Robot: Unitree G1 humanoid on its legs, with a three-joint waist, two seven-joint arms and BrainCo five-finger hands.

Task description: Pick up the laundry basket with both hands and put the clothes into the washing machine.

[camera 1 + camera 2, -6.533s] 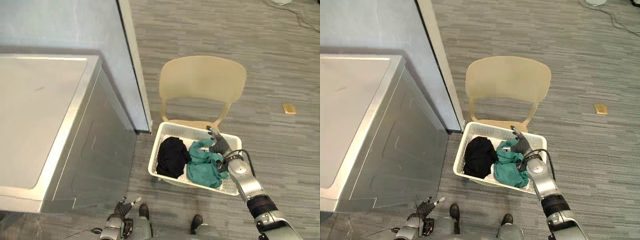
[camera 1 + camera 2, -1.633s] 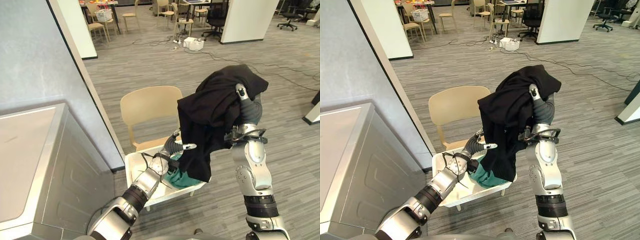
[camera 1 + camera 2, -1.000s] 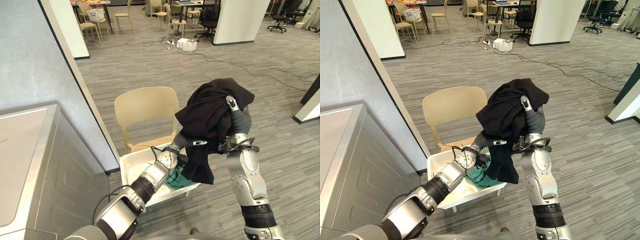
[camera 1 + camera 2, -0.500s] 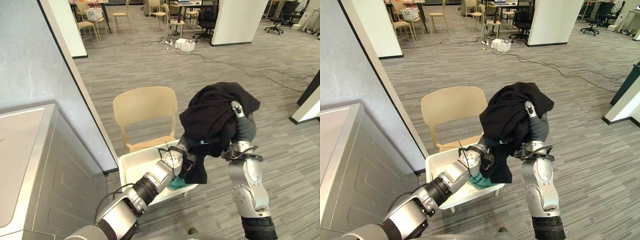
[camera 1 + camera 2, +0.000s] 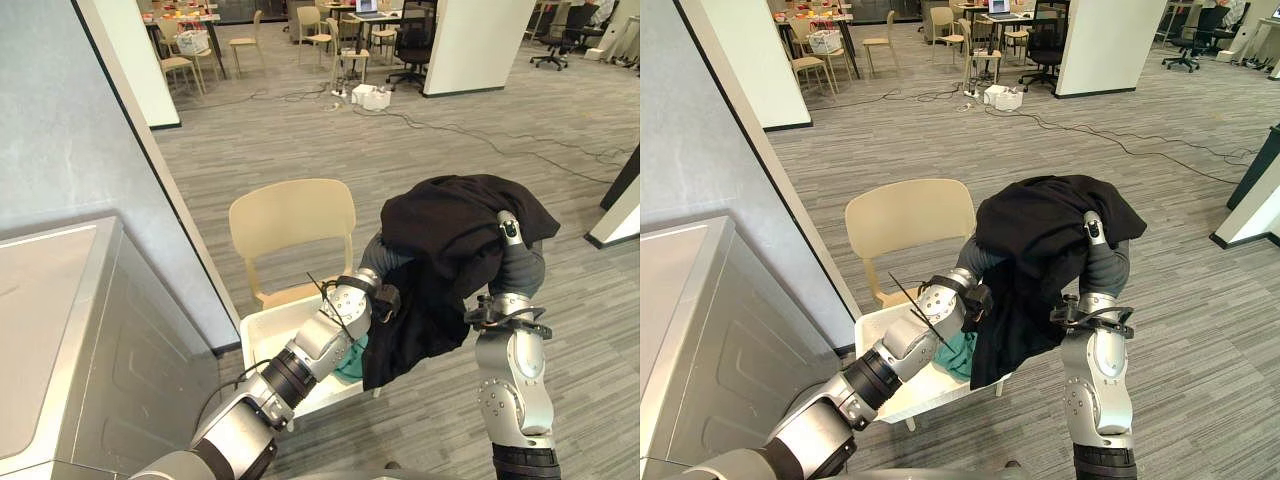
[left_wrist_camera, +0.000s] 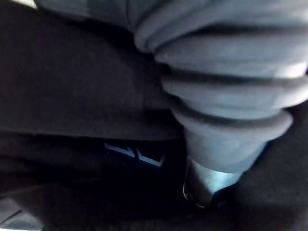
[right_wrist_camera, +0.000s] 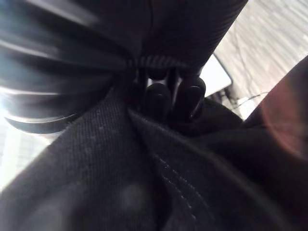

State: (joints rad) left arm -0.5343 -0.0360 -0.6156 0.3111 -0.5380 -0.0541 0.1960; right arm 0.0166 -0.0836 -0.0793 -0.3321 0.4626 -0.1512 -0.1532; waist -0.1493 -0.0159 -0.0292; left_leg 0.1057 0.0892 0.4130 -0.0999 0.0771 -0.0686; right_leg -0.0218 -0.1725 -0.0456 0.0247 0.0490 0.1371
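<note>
My right hand (image 7: 187, 101) is raised at chest height and shut on a black garment (image 5: 450, 225), which drapes over the hand and hangs down over the basket's right end. One fingertip (image 5: 513, 228) pokes out of the cloth. My left hand (image 5: 383, 300) reaches across the basket and presses into the hanging part of the garment; the cloth hides how it stands. The white laundry basket (image 5: 258, 338) rests on the seat of a beige chair (image 5: 292, 215). A teal cloth (image 5: 352, 362) lies inside it.
The washing machine (image 5: 60, 330), grey with its lid closed, stands at my left beside a grey wall (image 5: 70, 130). Open carpet floor lies to the right and behind the chair. Tables and chairs (image 5: 330, 25) stand far back.
The right hand lifted the black garment out of the basket and has now carried it a little to the right. The left hand rose from low at the left, outside the basket, into the hanging cloth.
</note>
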